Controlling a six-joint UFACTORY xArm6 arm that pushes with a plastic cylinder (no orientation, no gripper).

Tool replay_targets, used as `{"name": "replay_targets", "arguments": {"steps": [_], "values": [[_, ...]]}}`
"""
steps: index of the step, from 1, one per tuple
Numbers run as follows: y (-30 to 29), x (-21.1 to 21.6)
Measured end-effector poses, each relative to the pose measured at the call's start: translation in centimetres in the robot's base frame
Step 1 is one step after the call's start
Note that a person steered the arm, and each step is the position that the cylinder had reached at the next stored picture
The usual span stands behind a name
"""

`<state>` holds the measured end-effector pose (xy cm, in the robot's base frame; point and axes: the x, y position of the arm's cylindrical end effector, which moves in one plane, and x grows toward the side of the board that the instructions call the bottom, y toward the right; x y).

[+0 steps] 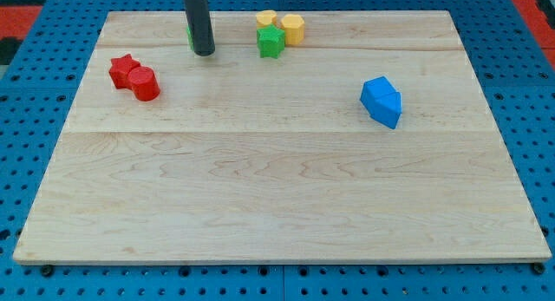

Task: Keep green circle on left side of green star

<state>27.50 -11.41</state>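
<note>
The green star (270, 42) sits near the view's top, a little left of centre-right, touching two yellow blocks. The green circle (190, 36) is almost wholly hidden behind my rod; only a thin green sliver shows at the rod's left edge. It lies to the left of the green star. My tip (204, 52) rests on the board right against the green circle, on its right front side, about 75 pixels left of the star.
A yellow block (293, 29) and another yellow block (266, 19) touch the green star. A red star (124, 69) and a red cylinder (145, 83) sit together at the view's left. Two blue blocks (381, 101) sit at the right.
</note>
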Motion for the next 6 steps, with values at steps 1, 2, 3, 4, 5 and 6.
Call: {"name": "replay_targets", "arguments": {"steps": [1,2,3,4,5,6], "values": [[-3.5,-2.8],[-8.1,-3.4],[-9.6,-7.3],[-6.1,-8.4],[-1.9,-5.5],[5.2,-5.3]]}}
